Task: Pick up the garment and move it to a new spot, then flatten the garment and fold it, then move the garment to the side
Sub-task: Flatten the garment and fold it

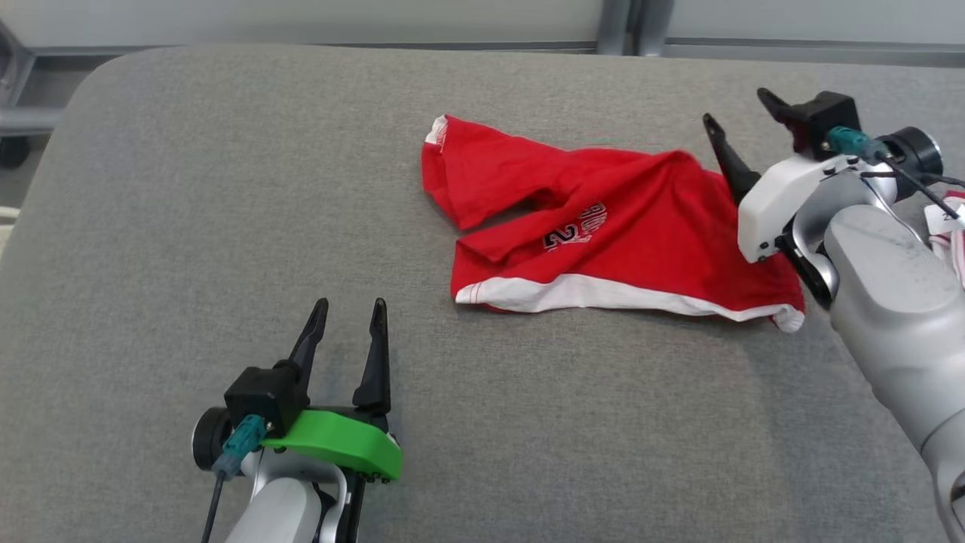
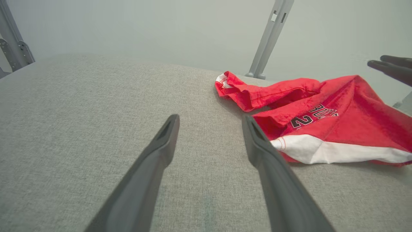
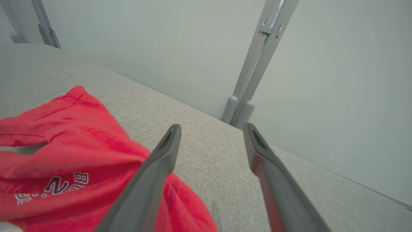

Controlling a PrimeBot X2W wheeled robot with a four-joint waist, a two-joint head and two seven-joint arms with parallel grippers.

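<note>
A crumpled red garment point(image 1: 633, 241) with a white hem band and printed lettering lies on a grey fabric-covered bench point(image 1: 226, 188). The right hand point(image 1: 742, 121) hangs at its edge, fingers spread apart and gripping nothing, the cloth just to its left. The left hand point(image 1: 350, 305) rests open, with the garment ahead and to its right, apart from it.
</note>
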